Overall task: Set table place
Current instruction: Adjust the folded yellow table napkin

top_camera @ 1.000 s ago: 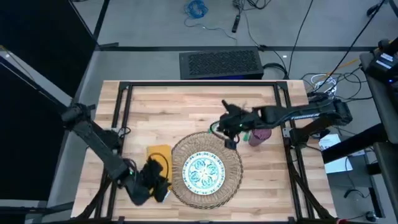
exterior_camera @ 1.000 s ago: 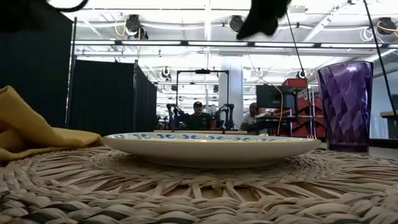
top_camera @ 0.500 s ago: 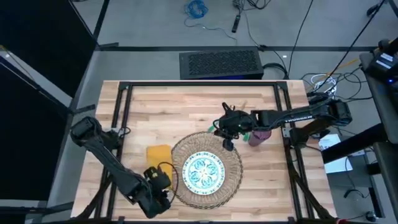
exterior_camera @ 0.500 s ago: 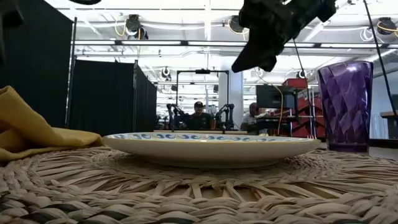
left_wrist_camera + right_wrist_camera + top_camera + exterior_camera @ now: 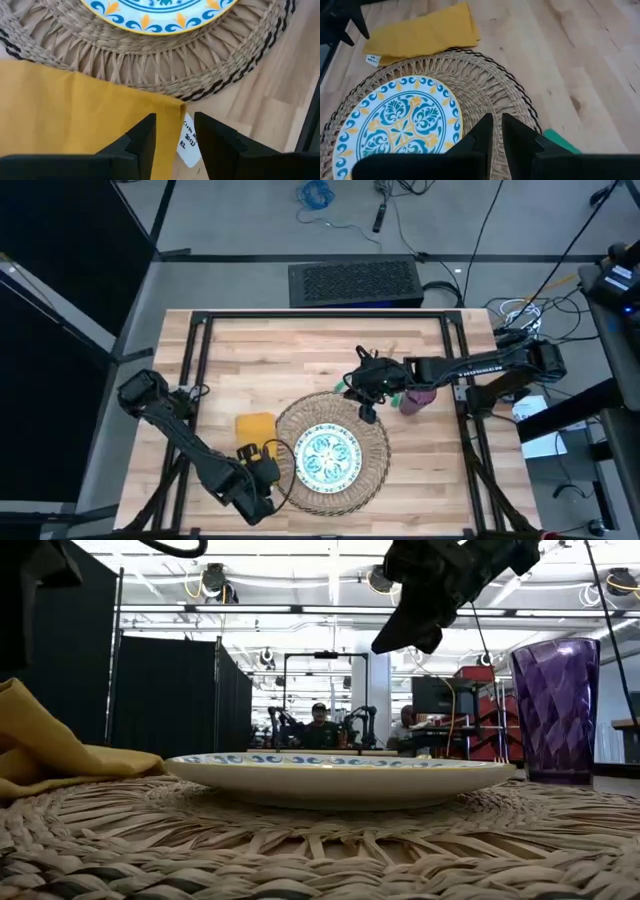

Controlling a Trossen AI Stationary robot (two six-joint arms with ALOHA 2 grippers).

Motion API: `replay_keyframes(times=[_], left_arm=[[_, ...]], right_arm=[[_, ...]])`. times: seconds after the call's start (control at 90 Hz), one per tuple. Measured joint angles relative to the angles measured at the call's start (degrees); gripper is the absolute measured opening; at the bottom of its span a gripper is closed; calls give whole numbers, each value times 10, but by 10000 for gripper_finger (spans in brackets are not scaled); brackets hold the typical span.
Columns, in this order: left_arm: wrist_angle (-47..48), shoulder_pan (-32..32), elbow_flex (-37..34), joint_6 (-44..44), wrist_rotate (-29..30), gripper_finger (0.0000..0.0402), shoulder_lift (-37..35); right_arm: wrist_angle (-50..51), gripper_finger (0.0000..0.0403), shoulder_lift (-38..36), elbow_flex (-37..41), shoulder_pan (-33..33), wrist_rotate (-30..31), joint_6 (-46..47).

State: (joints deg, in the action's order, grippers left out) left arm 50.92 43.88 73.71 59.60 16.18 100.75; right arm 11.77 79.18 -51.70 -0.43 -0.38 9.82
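Observation:
A round woven mat lies at the table's near middle, and the blue-green patterned plate rests flat on it. The mustard-yellow napkin lies flat on the wood at the mat's left. The purple cup stands upright at the mat's far right. A green handle lies on the wood beside the mat. My left gripper hovers open near the napkin's near corner. My right gripper hangs shut over the mat's far edge, holding nothing.
Black frame rails run along the table's left and right sides. A white label sticks out from the napkin's corner. Most of the far half of the table is bare wood. People sit in the room behind.
My left gripper has drawn back from the napkin toward the table's near edge, then edged right toward the mat. The napkin has stayed where it lay. My right gripper has come down and a little left, over the mat's far edge.

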Motion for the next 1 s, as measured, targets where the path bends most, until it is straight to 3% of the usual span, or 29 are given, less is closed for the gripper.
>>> replay_keyframes(times=[0.789,0.867,1.0], left_arm=[[-15,2,0,14,21,118,68],[-3,2,0,15,24,97,68],[7,2,0,15,24,18,68]], right_arm=[[-3,27,0,10,28,4,39],[-5,27,0,10,27,3,31],[-5,27,0,10,23,5,25]])
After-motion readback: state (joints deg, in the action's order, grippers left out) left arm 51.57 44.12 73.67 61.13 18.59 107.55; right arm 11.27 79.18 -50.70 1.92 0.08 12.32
